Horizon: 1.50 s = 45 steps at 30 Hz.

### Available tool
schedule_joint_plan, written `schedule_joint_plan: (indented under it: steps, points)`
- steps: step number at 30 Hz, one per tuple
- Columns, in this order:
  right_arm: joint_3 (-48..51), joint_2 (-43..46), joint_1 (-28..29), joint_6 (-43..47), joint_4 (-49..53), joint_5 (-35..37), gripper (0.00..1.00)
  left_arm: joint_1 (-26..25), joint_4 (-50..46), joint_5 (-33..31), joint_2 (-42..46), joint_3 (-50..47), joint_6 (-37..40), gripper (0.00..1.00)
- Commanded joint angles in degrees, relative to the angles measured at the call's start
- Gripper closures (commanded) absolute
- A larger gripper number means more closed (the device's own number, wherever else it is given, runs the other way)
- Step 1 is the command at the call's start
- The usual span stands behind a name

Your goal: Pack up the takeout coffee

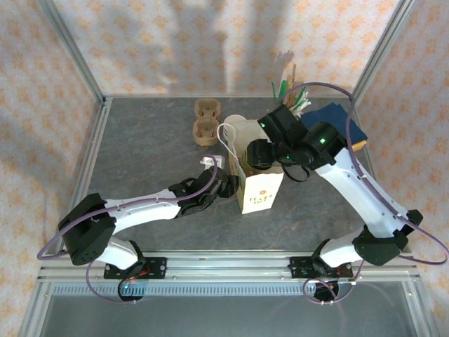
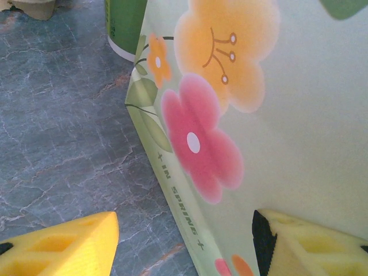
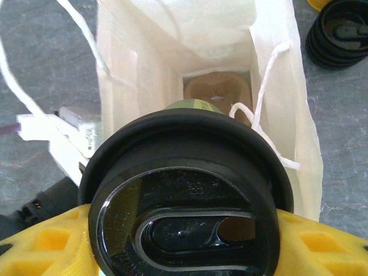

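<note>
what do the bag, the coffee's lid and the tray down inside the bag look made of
bag: thin matte paper, creased, light glowing through its walls. takeout coffee lid: glossy black plastic, sharp reflections. tray on the bag's floor: probably moulded pulp or cardboard, dull brown with rounded cup wells, though shadowed.

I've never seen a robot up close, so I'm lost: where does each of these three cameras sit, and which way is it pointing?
Top external: above and behind the arms, looking down on table, paper bag, both arms, left end effector and right end effector.
Left wrist: on the left arm, facing the bag's flowered side close up; its yellow fingers show.
Right wrist: on the right arm, looking down into the bag past the takeout coffee between its yellow fingers.
Shared: all three see the bag.
</note>
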<state>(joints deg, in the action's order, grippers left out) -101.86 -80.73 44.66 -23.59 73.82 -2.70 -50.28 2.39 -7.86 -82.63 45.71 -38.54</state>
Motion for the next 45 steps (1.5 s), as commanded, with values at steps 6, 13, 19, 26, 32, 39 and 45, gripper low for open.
schedule_joint_plan:
  steps: [6, 13, 19, 26, 32, 39, 45]
  points:
    - [0.2, -5.1, 0.3, 2.2, 1.1, 2.7, 0.5, -0.4, 1.8, -7.5, 2.6, -1.4, 4.2, 0.34]
    - [-2.0, -9.0, 0.3, 3.8, 1.1, 2.2, 0.5, -0.4, 3.2, -8.9, 5.6, -3.6, 8.3, 0.31]
    - [-3.5, -10.6, 0.3, 4.8, 1.1, 1.4, 0.5, -0.4, 3.0, -9.4, 6.4, -3.6, 9.1, 0.31]
    - [1.4, -9.4, 0.4, 1.3, 1.2, 1.6, 0.54, 0.2, 2.5, -12.2, 8.2, -4.4, 10.4, 0.3]
    - [3.8, -8.7, 2.2, 0.0, 1.2, 0.6, 0.54, 1.6, 3.7, -11.3, 8.6, -6.1, 11.0, 0.3]
    - [6.5, -7.6, 2.4, -1.0, 1.3, -3.1, 0.56, 1.8, 3.9, -11.2, 7.8, -6.8, 10.6, 0.3]
    - [8.8, -7.6, 2.4, -1.1, 1.3, -1.5, 0.55, 1.7, 5.8, -9.3, 7.7, -7.3, 11.0, 0.29]
